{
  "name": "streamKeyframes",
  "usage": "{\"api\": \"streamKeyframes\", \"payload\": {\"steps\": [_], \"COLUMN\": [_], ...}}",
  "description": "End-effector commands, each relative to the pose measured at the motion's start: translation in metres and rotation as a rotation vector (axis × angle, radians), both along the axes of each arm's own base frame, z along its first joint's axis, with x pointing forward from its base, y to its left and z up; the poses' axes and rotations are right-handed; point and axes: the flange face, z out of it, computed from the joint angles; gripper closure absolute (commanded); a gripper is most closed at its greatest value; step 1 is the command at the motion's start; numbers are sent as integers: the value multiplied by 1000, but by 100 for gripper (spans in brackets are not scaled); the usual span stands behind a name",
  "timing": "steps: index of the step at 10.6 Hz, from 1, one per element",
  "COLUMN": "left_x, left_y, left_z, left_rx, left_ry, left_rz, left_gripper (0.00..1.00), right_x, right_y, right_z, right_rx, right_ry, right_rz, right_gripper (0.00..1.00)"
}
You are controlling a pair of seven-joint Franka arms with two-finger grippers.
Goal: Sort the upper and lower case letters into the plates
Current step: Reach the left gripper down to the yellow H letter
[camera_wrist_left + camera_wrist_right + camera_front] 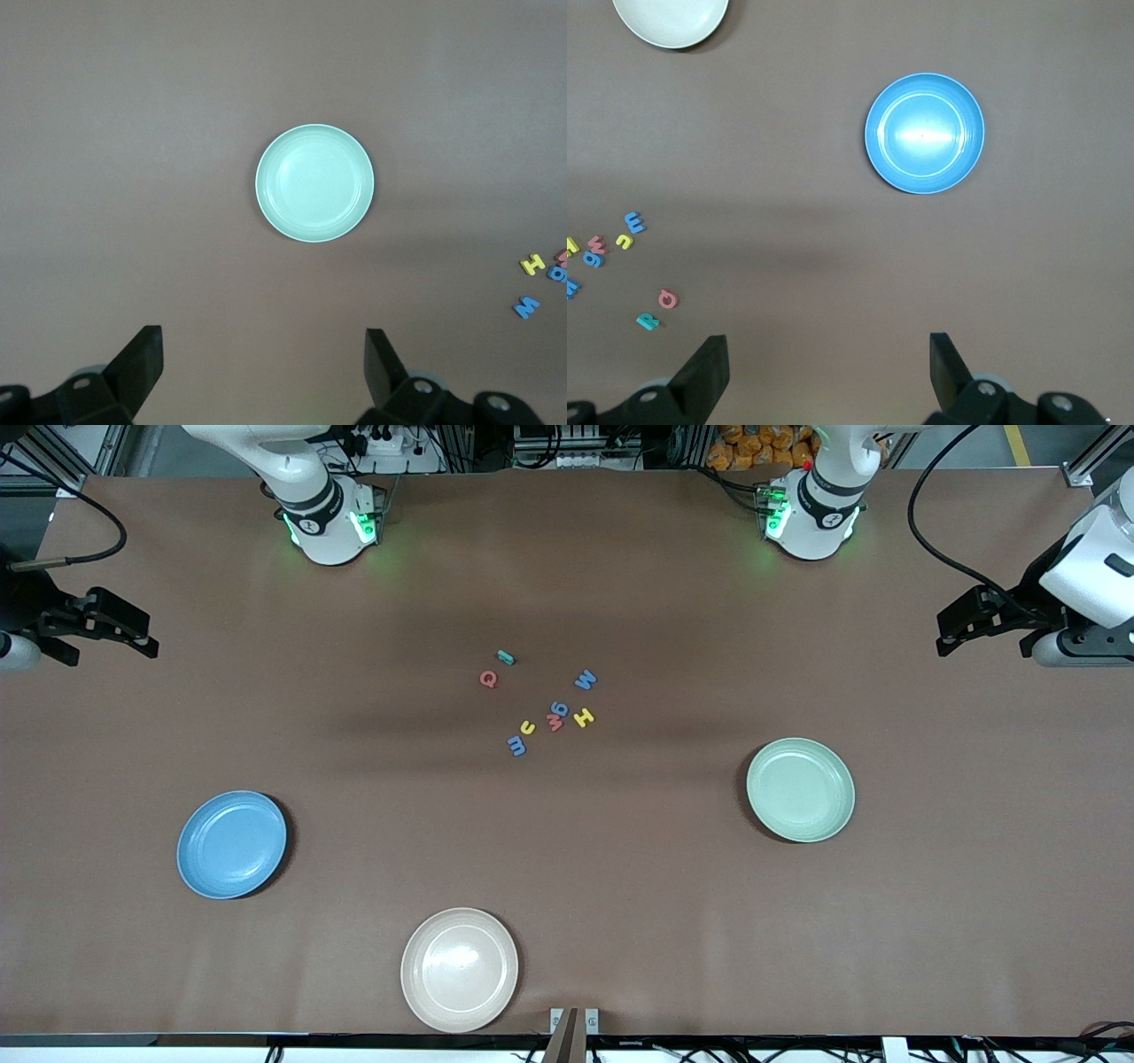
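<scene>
Several tiny toy letters lie in a loose cluster mid-table: a teal one (506,657), red Q (488,679), blue M (585,680), yellow H (583,717), blue g (558,708), red w (555,724), yellow u (527,728) and blue m (516,746). The blue plate (232,844) lies toward the right arm's end, the pale green plate (800,789) toward the left arm's end; both are empty. My left gripper (952,629) hangs open and empty high over its table end, looking down on the green plate (314,183). My right gripper (142,633) hangs open and empty over its end, above the blue plate (924,133).
A cream-beige plate (459,969) lies empty near the table edge closest to the front camera; it also shows in the right wrist view (671,18). Both arm bases stand along the edge farthest from that camera.
</scene>
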Motion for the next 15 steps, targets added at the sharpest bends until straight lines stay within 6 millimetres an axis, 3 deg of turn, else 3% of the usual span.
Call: {"api": "streamKeyframes", "payload": {"steps": [1, 3, 5, 9, 11, 13, 15], "left_x": [-6, -6, -7, -14, -13, -26, -34], "left_y": [-2, -10, -38, -159, -209, -259, -295], "left_z": [6, 4, -5, -57, -91, -132, -182], "left_rx": [-5, -8, -24, -22, -44, -63, -101], "left_ry": [6, 11, 27, 89, 102, 85, 52], "left_rz": [-31, -45, -76, -113, -171, -259, -331], "left_gripper": [0, 0, 0, 0, 0, 0, 0], "right_x": [-4, -4, -4, -3, -3, -2, 1], "right_y": [-4, -5, -4, -4, -1, 1, 7], "right_z": [0, 1, 0, 0, 0, -2, -4], "right_rx": [8, 10, 8, 8, 8, 8, 7], "right_ry": [4, 4, 4, 6, 6, 9, 5], "right_rz": [-2, -3, -2, -2, 1, 5, 15], "right_gripper": [0, 0, 0, 0, 0, 0, 0]}}
